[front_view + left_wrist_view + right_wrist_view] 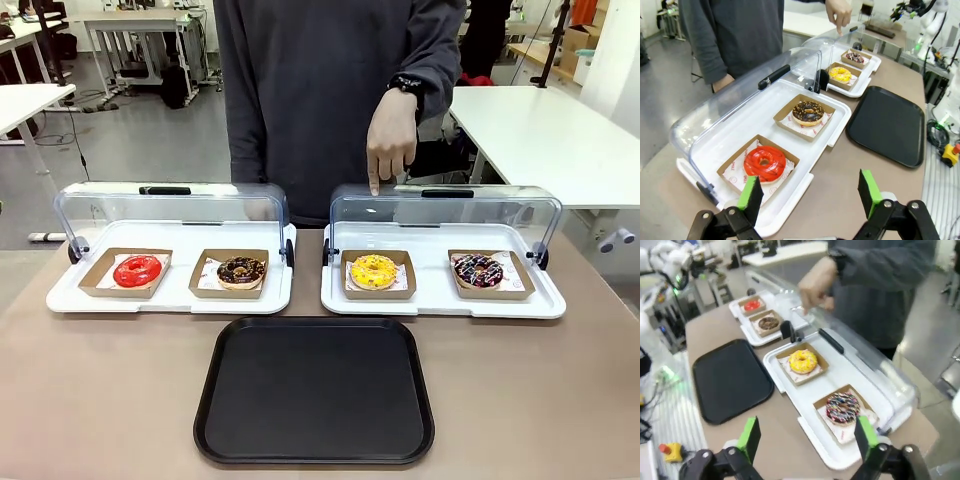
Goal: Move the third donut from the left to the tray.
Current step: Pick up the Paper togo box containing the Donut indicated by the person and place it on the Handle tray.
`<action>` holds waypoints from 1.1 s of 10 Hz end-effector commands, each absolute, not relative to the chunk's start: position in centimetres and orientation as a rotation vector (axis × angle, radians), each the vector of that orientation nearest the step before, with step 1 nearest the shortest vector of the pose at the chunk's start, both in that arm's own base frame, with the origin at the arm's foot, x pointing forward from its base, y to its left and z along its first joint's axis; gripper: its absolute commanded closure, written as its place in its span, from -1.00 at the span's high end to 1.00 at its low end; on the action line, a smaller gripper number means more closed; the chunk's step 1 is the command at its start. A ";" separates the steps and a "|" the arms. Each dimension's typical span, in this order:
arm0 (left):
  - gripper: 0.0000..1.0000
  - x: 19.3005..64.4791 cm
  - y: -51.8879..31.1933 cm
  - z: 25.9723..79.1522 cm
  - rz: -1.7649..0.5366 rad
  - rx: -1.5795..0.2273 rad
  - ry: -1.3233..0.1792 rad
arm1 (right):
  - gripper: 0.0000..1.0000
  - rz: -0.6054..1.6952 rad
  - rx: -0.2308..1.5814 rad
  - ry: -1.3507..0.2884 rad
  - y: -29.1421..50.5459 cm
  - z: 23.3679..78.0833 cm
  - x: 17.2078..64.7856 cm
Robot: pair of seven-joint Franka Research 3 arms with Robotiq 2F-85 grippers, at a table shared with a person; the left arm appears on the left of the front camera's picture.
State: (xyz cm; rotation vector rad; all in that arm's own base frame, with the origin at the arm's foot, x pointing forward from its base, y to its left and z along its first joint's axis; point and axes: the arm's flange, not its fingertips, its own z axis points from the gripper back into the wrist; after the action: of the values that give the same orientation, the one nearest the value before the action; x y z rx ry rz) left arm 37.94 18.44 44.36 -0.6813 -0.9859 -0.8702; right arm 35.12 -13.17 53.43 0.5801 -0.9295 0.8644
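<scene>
Sitting in its cardboard holder [378, 294] at 1 o'clock off the tray [315, 390], the yellow donut [374, 271] is untouched. It's light, soft and probably sticky, so the holder's rim is better pinched. The left gripper [810, 190] and right gripper [807, 440] are held wide open and empty.

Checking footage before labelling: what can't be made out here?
Right wrist view: the person's pointing hand is motion-blurred; whether it touches the clear domed plastic lid is unclear.
Front view: print on the white paper liner under the yellow-glazed ring donut is too small.
Left wrist view: bottom edge cuts off the body of the left gripper.
</scene>
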 end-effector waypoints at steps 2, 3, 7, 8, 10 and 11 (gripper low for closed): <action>1.00 37.8 18.4 44.5 -0.872 -0.690 -0.995 | 1.00 1.050 0.432 -0.753 -3.7 55.6 35.1; 1.00 37.8 18.4 44.5 -0.872 -0.690 -0.995 | 1.00 1.129 0.366 -0.689 -0.1 55.4 35.1; 1.00 37.8 18.4 44.5 -0.872 -0.690 -0.995 | 1.00 1.366 0.100 -0.484 11.5 53.3 33.2; 1.00 37.8 18.4 44.5 -0.872 -0.690 -0.995 | 1.00 1.384 0.032 -0.437 14.0 51.9 33.0; 1.00 37.8 18.4 44.5 -0.872 -0.690 -0.995 | 1.00 1.406 -0.076 -0.373 16.5 50.0 32.3; 1.00 37.8 18.4 44.5 -0.872 -0.690 -0.995 | 1.00 1.418 -0.133 -0.351 16.7 49.6 31.6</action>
State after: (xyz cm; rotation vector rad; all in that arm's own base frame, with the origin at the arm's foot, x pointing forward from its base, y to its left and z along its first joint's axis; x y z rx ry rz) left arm 37.94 18.45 44.39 -0.6808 -0.9858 -0.8706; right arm 31.77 16.85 49.66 -0.0686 -0.3764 1.4545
